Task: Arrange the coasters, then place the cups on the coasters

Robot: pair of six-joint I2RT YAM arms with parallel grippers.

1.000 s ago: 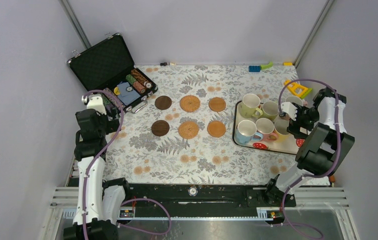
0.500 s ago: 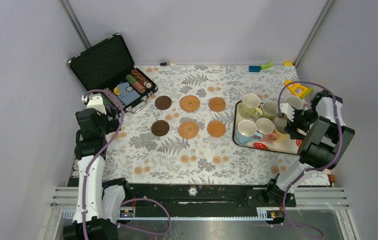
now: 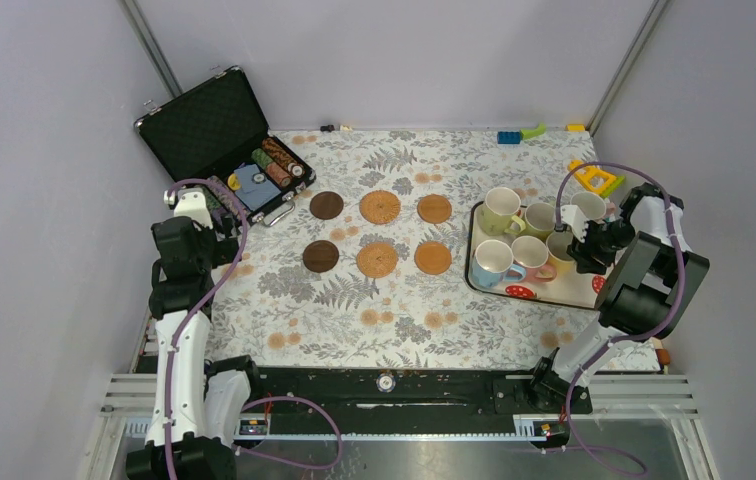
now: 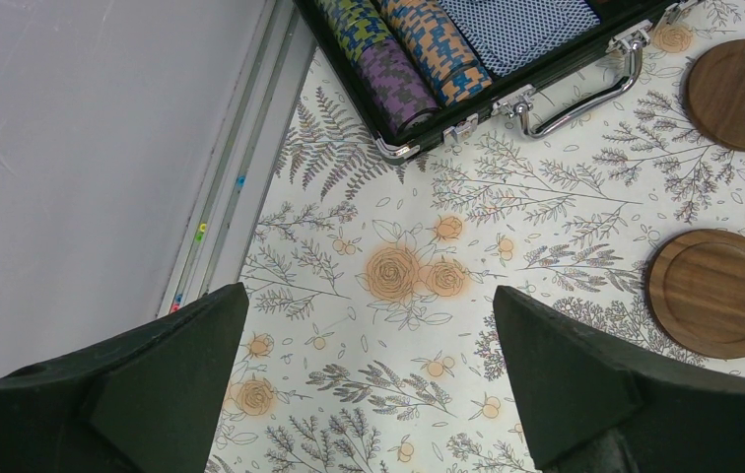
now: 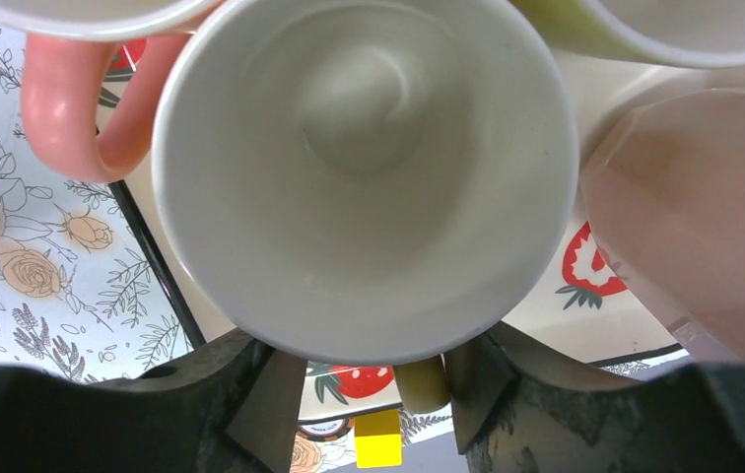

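Top cam: right gripper [image 3: 584,244] has dropped from above the tray [image 3: 544,291] onto the yellow cup [image 3: 560,246] over the last sec, jaws narrowing on the way. So the coaster step looks done and cup pickup no. 1 is starting. Coasters [image 3: 379,207] sit in a 2x3 grid mid-bench: dark wood on the left, big woven discs in the middle, smaller cork-looking ones on the right. All six cups [image 3: 501,210] are on the tray, none on a coaster yet. Bench [image 3: 354,320] has a floral print cloth, flat and matte.

Left wrist cam: left gripper [image 4: 369,394] has jaws wide apart, nothing between, hovering over the cloth. Two wood coasters [image 4: 718,293] are in shot, with visible grain and a shallow raised rim. The open case [image 4: 536,74] holds striped chips [image 4: 418,44] in rolls; chrome handle and latches.

Right wrist cam: the yellow cup fills the frame, round, glossy white glaze inside. Its handle [image 5: 420,382] sits between the gripper jaws. Jaws are partly apart, one looks to be touching the handle, gap on the other side, so not clamped yet. The pink cup's handle [image 5: 63,108] is just beside it at upper left. Tray is smooth cream with a strawberry print.
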